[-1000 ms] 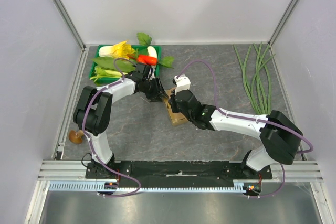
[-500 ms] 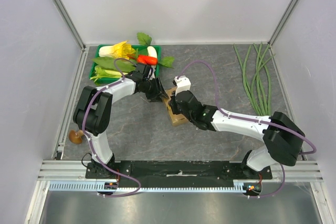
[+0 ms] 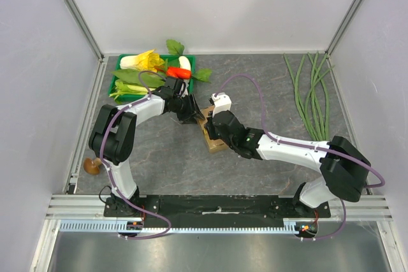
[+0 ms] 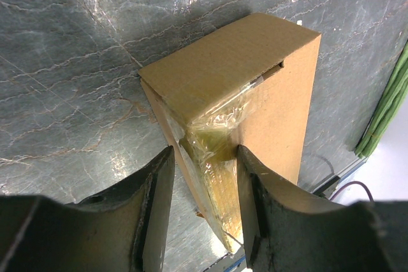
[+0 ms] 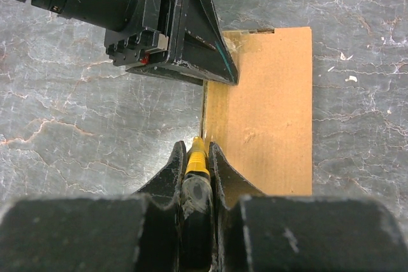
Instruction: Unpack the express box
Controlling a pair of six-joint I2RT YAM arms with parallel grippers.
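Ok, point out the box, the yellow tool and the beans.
box (image 5: 268, 113): right wrist view, top face.
yellow tool (image 5: 196, 156): right wrist view, its tip.
beans (image 4: 384, 114): left wrist view, mid-strand.

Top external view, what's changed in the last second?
The right claw crept slightly left over the express box as its elbow swung outward, still shut on a yellow-tipped tool. The left claw still grips the box, which hasn't moved.
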